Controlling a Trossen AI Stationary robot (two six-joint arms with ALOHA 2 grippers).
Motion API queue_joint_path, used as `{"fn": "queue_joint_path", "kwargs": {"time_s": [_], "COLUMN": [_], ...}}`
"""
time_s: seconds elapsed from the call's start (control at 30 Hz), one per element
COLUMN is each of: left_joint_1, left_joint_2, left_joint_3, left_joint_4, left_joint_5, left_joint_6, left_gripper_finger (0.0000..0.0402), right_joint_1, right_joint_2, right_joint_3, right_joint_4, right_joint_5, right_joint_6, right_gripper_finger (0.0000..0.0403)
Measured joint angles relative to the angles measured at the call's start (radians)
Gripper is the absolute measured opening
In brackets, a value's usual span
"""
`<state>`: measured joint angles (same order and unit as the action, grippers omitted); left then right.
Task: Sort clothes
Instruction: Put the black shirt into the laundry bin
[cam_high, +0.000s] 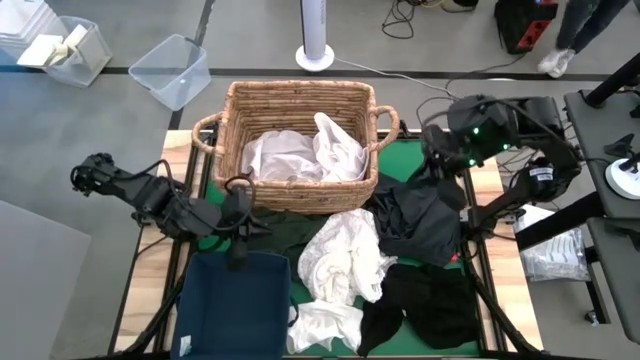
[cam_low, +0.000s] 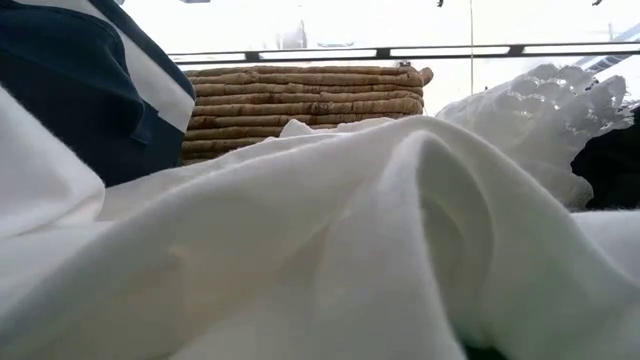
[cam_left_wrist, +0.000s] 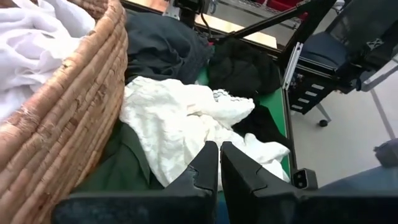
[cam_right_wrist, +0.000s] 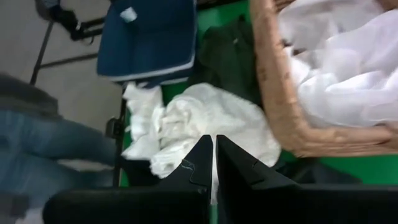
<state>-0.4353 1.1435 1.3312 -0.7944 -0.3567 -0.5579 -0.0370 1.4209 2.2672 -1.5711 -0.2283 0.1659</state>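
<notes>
In the high view, white garments lie heaped inside the wicker basket (cam_high: 300, 135). On the green mat in front of it lie a crumpled white garment (cam_high: 345, 255), a second white one (cam_high: 325, 325), a black garment (cam_high: 420, 222), another black one (cam_high: 425, 300) and a dark green one (cam_high: 285, 228). My left gripper (cam_high: 250, 225) hovers shut between the basket and the navy bin (cam_high: 235, 300), empty (cam_left_wrist: 219, 163). My right gripper (cam_high: 432, 158) sits shut beside the basket's right end, empty too (cam_right_wrist: 214, 154). White cloth (cam_low: 330, 240) fills the low view.
The basket (cam_left_wrist: 68, 118) rises close beside my left gripper, and the navy bin (cam_right_wrist: 149, 37) sits at the mat's near left. Clear plastic tubs (cam_high: 170, 70) and a white fan base (cam_high: 315, 55) stand on the floor beyond the table. A person's legs (cam_high: 575, 35) show at far right.
</notes>
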Motion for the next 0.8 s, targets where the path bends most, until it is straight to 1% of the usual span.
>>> {"fn": "queue_joint_path", "kwargs": {"time_s": [0.17, 0.33, 0.37, 0.5, 0.57, 0.63, 0.67, 0.73, 0.8], "left_joint_1": [0.017, 0.055, 0.063, 0.107, 0.136, 0.166, 0.185, 0.221, 0.260], "left_joint_2": [0.000, 0.001, 0.001, 0.018, 0.040, 0.064, 0.074, 0.089, 0.101], "left_joint_3": [0.000, 0.000, 0.000, 0.000, 0.000, 0.000, 0.000, 0.000, 0.000], "left_joint_4": [0.016, 0.118, 0.142, 0.266, 0.356, 0.439, 0.473, 0.513, 0.526], "left_joint_5": [-0.001, -0.002, -0.002, -0.002, 0.002, 0.042, 0.071, 0.120, 0.142], "left_joint_6": [0.059, 0.205, 0.237, 0.409, 0.529, 0.644, 0.692, 0.762, 0.805], "left_gripper_finger": [0.0000, 0.0000, 0.0000, 0.0000, 0.0000, 0.0000, 0.0000, 0.0000, 0.0000], "right_joint_1": [0.109, 0.212, 0.233, 0.306, 0.333, 0.356, 0.364, 0.377, 0.385], "right_joint_2": [-0.007, -0.038, -0.047, -0.097, -0.133, -0.173, -0.191, -0.219, -0.241], "right_joint_3": [-0.082, -0.200, -0.224, -0.300, -0.323, -0.341, -0.350, -0.365, -0.375], "right_joint_4": [0.000, 0.000, 0.000, 0.000, 0.000, 0.001, 0.001, 0.002, 0.004], "right_joint_5": [0.000, 0.003, 0.018, 0.132, 0.242, 0.338, 0.366, 0.425, 0.493], "right_joint_6": [0.025, 0.142, 0.174, 0.300, 0.369, 0.443, 0.472, 0.516, 0.541], "right_gripper_finger": [0.0013, 0.0013, 0.0013, 0.0013, 0.0013, 0.0013, 0.0013, 0.0013, 0.0013]}}
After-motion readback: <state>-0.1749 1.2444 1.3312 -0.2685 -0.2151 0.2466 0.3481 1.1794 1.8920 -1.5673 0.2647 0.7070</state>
